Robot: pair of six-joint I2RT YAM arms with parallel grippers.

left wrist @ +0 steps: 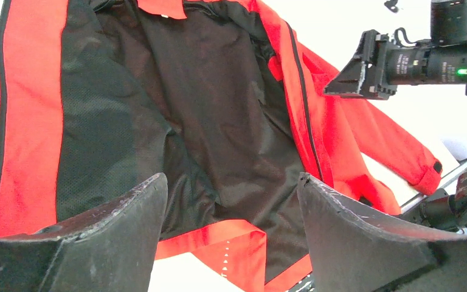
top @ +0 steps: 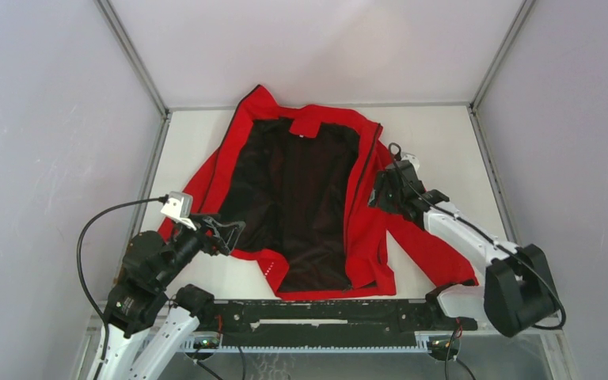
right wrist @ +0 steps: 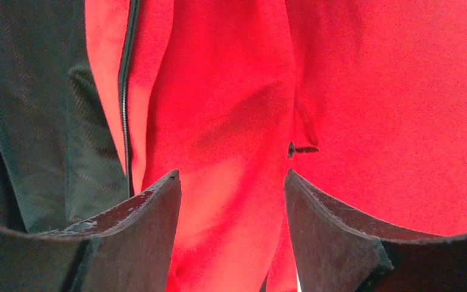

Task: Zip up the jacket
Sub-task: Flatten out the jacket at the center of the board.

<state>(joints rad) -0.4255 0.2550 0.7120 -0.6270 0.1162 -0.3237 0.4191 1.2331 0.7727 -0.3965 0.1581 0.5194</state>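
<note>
One large bright red long-sleeved jacket (top: 301, 198) lies open, black lining up, mid-frame on the white table (top: 443, 142). The left gripper (top: 233, 232), lower left, hovers spread beside the hem. The right gripper (top: 380, 191), right of centre, stands spread over the red front panel near the dark zipper (right wrist: 124, 97). Closing here may pinch loose cloth rather than the zipper and bunch the panel.

Jacket (top: 301, 198) open on table (top: 443, 138), lining up; L arm (top: 166, 261) by hem, R arm (top: 459, 229) over zip edge.
</note>
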